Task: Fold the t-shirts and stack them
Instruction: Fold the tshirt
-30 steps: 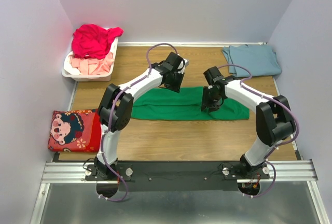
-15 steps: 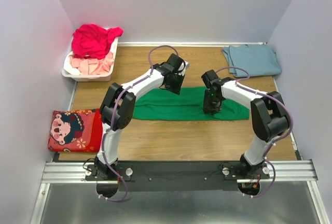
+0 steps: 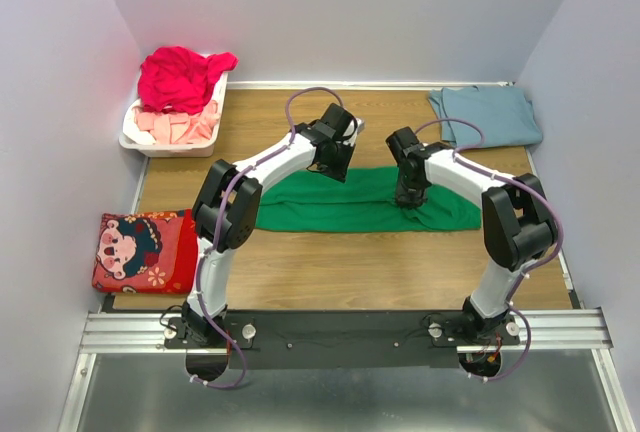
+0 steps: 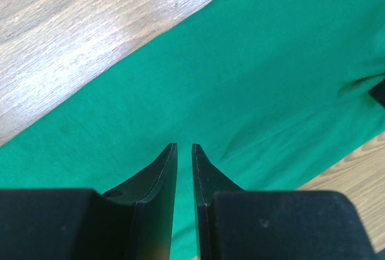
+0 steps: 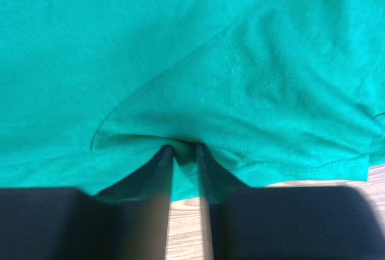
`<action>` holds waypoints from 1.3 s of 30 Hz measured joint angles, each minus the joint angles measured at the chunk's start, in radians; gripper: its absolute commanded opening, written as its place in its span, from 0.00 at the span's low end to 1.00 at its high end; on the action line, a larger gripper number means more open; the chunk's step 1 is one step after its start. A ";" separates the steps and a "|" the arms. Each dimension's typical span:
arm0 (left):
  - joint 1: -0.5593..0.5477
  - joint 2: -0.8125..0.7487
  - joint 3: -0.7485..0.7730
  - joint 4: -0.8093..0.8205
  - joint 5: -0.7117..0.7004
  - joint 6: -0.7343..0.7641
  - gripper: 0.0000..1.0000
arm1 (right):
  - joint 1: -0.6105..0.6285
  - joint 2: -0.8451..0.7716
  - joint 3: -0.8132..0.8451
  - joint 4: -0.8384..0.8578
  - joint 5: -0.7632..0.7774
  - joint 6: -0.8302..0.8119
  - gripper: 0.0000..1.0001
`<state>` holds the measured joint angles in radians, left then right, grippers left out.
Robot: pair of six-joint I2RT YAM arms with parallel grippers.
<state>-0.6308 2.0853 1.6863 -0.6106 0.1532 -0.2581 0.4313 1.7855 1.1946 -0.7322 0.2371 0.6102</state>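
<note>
— Our left gripper [image 4: 183, 147] hangs over the green t-shirt [image 3: 350, 202], fingers all but together on nothing. The right gripper [image 5: 183, 148] is closing on a pucker in from the shirt's edge.

— Then we should take a matching spot on the left and lift both evenly, so the strip folds square.

— It lies mid wooden counter [image 3: 330, 272], between lilac walls [image 3: 350, 12]. The blue-grey t-shirt [image 3: 487, 115] sits folded, far right.

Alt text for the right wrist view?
The right gripper is closing on a raised fold of the green t-shirt with nearly closed fingers. The shirt fills almost the whole frame; a sliver of wooden table shows at the bottom.
</note>
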 measured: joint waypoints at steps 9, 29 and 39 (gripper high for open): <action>0.000 0.000 -0.008 0.000 -0.010 0.000 0.23 | 0.000 0.000 0.035 -0.018 0.013 -0.005 0.01; 0.000 0.000 -0.013 -0.005 -0.030 0.000 0.22 | 0.000 -0.063 0.080 -0.137 -0.013 -0.045 0.49; -0.002 -0.001 -0.021 -0.002 -0.029 0.005 0.22 | -0.004 -0.090 0.042 -0.155 0.009 -0.003 0.39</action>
<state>-0.6323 2.0846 1.6650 -0.6125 0.1238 -0.2531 0.4271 1.6955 1.2362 -0.8875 0.2462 0.6071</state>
